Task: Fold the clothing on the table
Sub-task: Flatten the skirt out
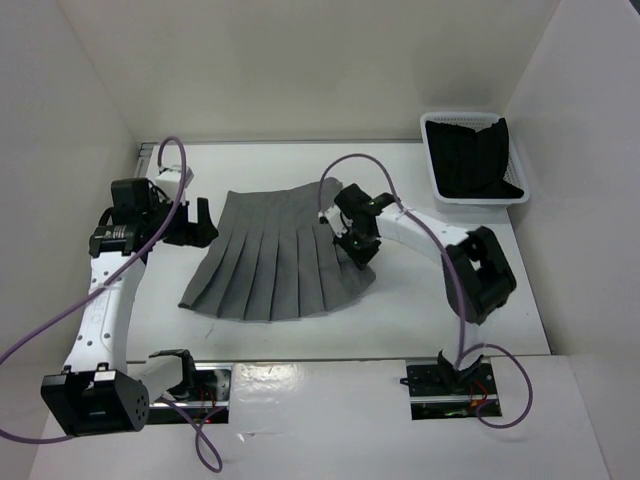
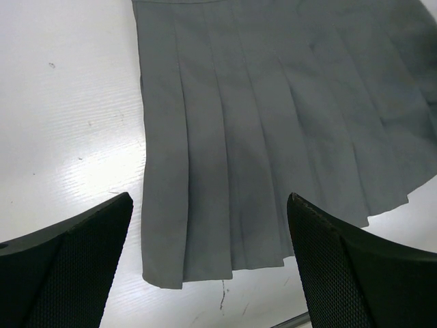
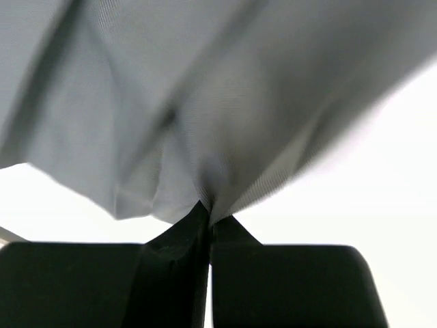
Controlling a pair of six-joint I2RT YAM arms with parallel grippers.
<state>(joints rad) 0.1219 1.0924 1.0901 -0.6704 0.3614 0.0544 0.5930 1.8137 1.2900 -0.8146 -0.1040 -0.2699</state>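
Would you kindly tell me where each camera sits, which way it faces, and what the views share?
Top external: above and behind the arms, looking down on the table, skirt and basket of black cloth; both arms show in full.
Left wrist: on the left arm, facing down at the flat skirt's side edge; the open left gripper frames the bottom.
Right wrist: on the right arm, close against bunched fabric; the right gripper is shut on it.
Shared: all three show the skirt.
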